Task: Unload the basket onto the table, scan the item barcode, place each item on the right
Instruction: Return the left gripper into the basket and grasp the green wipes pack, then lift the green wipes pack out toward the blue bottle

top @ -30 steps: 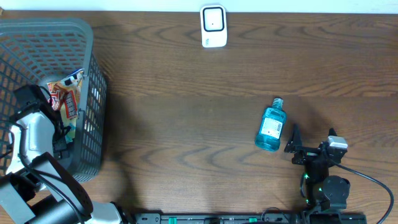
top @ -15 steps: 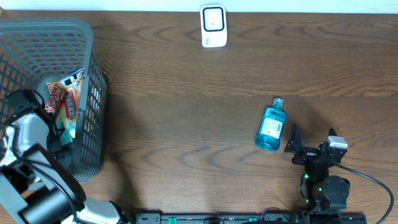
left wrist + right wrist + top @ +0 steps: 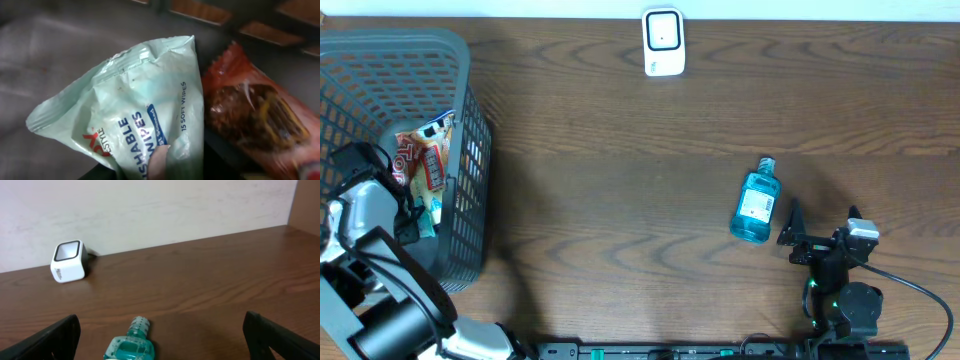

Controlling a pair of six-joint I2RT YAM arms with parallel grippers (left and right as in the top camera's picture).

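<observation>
Wipes packet lies inside the basket beside a red snack bag, with the left pincer at it. From the left wrist, the crumpled packet fills the view; whether the pincer is clamped on it cannot be told. From the right wrist, well outside the basket, the right pincer stands wide apart behind a blue bottle, with the scanner beyond.

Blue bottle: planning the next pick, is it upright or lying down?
Lying down. From overhead the blue bottle shows its full side, label up, cap pointing along the table.
</observation>
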